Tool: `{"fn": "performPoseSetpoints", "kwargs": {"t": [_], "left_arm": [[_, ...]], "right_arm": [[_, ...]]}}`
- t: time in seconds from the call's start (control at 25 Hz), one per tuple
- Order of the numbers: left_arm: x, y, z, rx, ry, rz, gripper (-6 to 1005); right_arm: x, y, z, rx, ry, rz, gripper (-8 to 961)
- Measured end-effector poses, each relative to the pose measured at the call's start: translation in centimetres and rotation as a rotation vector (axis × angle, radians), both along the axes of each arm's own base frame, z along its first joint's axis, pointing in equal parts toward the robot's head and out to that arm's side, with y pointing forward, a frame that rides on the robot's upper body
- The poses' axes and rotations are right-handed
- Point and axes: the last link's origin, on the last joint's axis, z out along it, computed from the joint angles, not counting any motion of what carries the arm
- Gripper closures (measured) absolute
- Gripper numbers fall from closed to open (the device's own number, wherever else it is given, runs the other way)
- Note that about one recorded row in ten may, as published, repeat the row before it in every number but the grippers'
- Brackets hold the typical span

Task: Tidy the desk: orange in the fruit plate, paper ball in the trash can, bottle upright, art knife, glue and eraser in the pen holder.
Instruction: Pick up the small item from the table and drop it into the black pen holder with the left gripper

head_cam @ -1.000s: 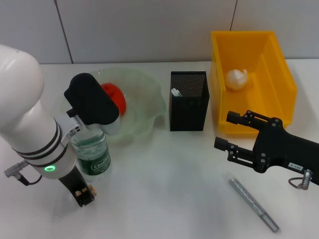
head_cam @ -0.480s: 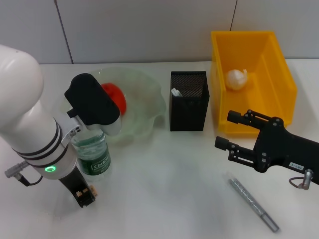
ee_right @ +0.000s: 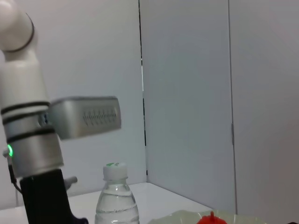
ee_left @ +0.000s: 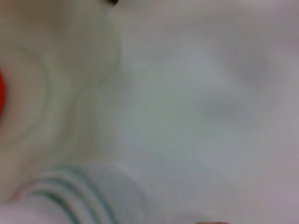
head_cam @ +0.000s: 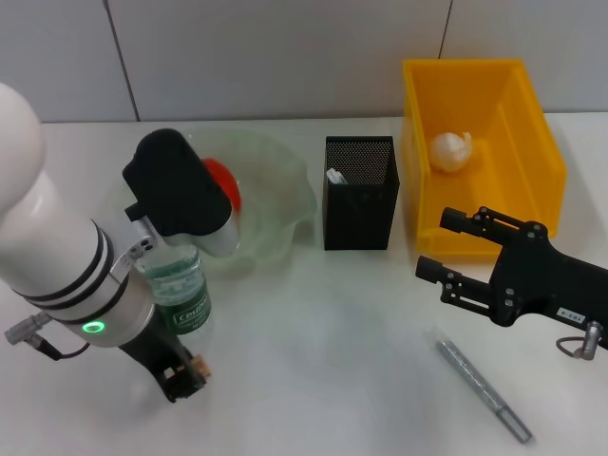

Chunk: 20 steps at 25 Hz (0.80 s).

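Observation:
The bottle [head_cam: 180, 293] stands upright beside the green fruit plate [head_cam: 285, 204], which holds the orange [head_cam: 223, 180]. My left gripper [head_cam: 179, 373] is low on the table just in front of the bottle. The paper ball [head_cam: 451, 149] lies in the yellow trash can [head_cam: 527, 142]. A silver art knife [head_cam: 481, 386] lies on the table at the front right. My right gripper [head_cam: 435, 245] hovers open and empty behind it, in front of the can. The black mesh pen holder [head_cam: 359, 204] shows a small white piece [head_cam: 334, 176] inside. The glue is out of view. The right wrist view shows the bottle [ee_right: 116, 200].
The white left forearm [head_cam: 57, 256] and its black camera housing [head_cam: 176, 190] hang over the plate's left part. Open table lies between the bottle and the art knife. A tiled wall stands behind the table.
The left arm has swung a little to the right and its gripper has slid right along the table. The right gripper has drifted slightly right.

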Motion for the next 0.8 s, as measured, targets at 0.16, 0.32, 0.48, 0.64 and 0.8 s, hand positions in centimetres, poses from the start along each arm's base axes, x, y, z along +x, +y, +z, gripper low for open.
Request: {"fn": "performPoseSetpoints", "kwargs": {"t": [0.16,0.32,0.48,0.64,0.8], "left_arm": [[1.8,-1.0,0.2,-0.034,-0.084,-0.043,731],[4.6,-2.1,0.6,-0.07,-0.229,-0.137,731],[6.1,-2.0,0.5,-0.063,-0.33,-0.189,731],[7.0,-1.7,0.4,-0.046,-0.401,-0.25,731],[8.5,-1.2,0.4,-0.003,-0.536,-0.356,731]], "right_arm": [[0.1,0.0,0.1,0.004,0.002,-0.004,255],[0.2,-0.1,0.1,0.004,0.006,-0.009,255],[0.4,-0.4,0.1,0.002,0.011,-0.012,255],[0.4,-0.6,0.3,0.006,0.019,-0.011,255],[0.7,-0.9,0.5,0.013,0.031,-0.022,255]]}}
